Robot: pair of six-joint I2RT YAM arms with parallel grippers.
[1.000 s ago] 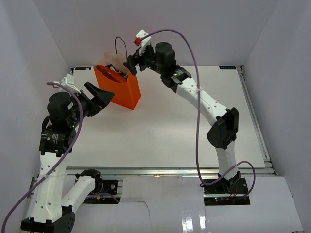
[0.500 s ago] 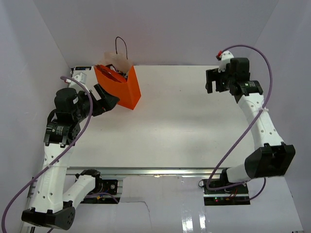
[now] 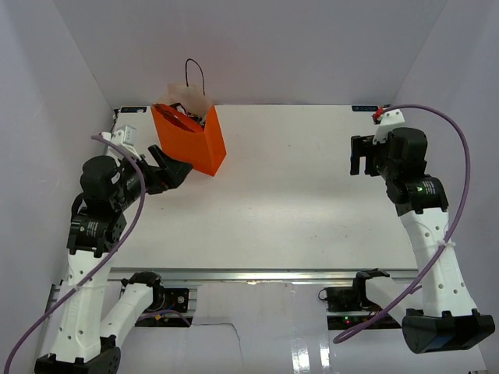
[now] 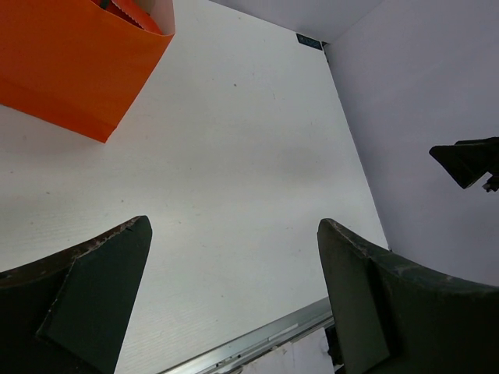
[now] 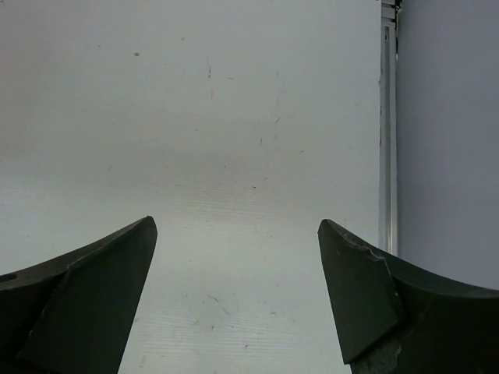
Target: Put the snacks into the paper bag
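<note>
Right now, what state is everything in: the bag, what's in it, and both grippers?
Bag: upright, mouth open.
Red snack: inside the bag, only an edge showing.
Left gripper: open, empty, beside the bag.
Right gripper: open, empty, far from the bag.

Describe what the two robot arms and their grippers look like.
The left arm and right arm are white segmented shells with black joint housings. A thin purple cable loops along each. The left gripper and right gripper each have two dark, wedge-shaped fingers with scuffed edges. A small red tab tops the right wrist.
</note>
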